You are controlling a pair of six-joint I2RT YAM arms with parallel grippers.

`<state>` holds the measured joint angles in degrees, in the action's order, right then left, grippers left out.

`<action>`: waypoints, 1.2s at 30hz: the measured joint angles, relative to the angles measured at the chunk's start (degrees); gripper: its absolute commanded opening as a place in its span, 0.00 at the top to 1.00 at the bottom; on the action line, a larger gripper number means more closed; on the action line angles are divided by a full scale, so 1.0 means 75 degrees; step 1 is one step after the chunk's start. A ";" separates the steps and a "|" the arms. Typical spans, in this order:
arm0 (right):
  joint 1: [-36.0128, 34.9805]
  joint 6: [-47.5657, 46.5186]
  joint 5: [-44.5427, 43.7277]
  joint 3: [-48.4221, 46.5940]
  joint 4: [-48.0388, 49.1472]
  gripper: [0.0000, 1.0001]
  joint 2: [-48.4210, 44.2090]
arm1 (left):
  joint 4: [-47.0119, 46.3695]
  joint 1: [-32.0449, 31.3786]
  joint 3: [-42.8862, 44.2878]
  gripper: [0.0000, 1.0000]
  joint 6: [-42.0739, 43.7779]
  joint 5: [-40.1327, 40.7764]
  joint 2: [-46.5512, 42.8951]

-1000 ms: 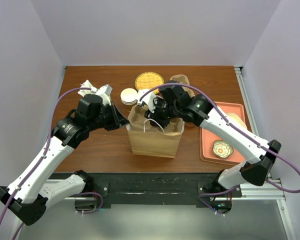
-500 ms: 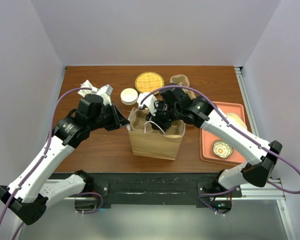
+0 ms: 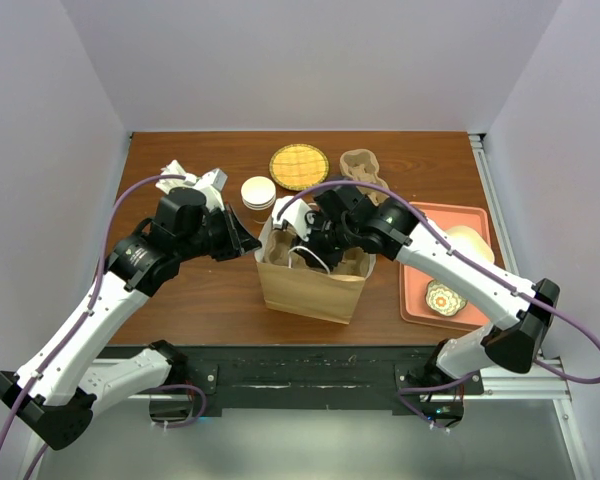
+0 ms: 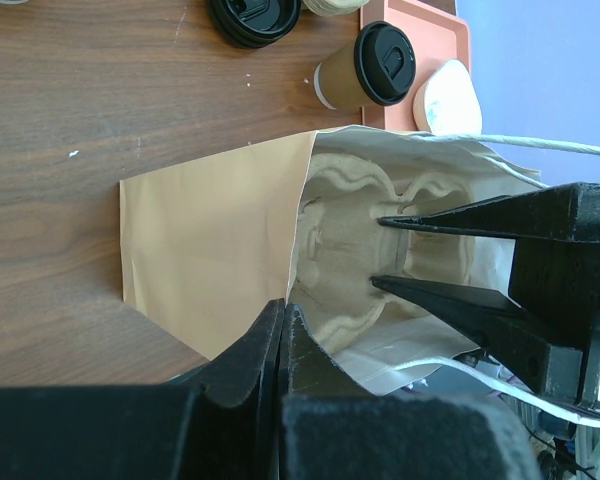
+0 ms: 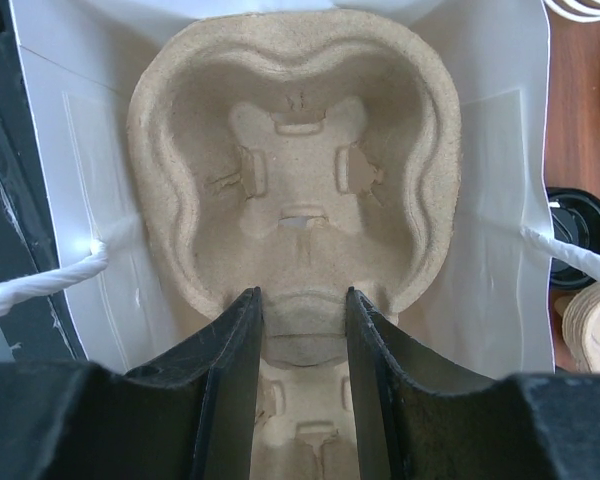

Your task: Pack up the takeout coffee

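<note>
Left wrist: left hand pinches bag, coffee beyond.

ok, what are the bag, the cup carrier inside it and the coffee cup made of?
The bag: brown kraft paper, matte, creased, white inside.
The cup carrier: looks like moulded paper pulp, with a rough, fibrous beige surface.
The coffee cup: matte brown wall, probably paper; its lid is glossy black, likely plastic.

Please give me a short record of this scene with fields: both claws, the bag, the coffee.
left claw: shut, pinching the rim of the paper bag
right claw: inside the bag, closed on the narrow middle of the pulp cup carrier
pulp cup carrier: being lowered into the bag, no cup in it
takeout coffee: outside the bag, lid on, beside the orange tray
task state: coffee not yet packed
</note>
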<state>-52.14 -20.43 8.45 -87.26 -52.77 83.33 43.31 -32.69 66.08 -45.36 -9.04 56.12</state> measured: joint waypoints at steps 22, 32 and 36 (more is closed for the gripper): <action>-0.0050 0.0621 -0.0309 0.0863 0.0659 0.80 0.0286 | 0.0026 -0.0003 -0.0058 1.00 -0.0114 -0.0058 -0.0294; -0.0050 0.1040 -0.0204 0.1425 0.1364 0.21 0.0280 | 0.0254 0.0000 -0.0259 1.00 -0.0367 0.0181 -0.0525; -0.0050 0.1107 -0.0265 0.0743 0.0997 0.07 0.0289 | 0.0460 0.0000 -0.0207 1.00 -0.0434 0.0434 -0.0527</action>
<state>-52.51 -12.12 6.46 -81.69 -45.30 85.49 46.76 -32.69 64.53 -48.62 -5.78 52.16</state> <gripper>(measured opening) 0.864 0.013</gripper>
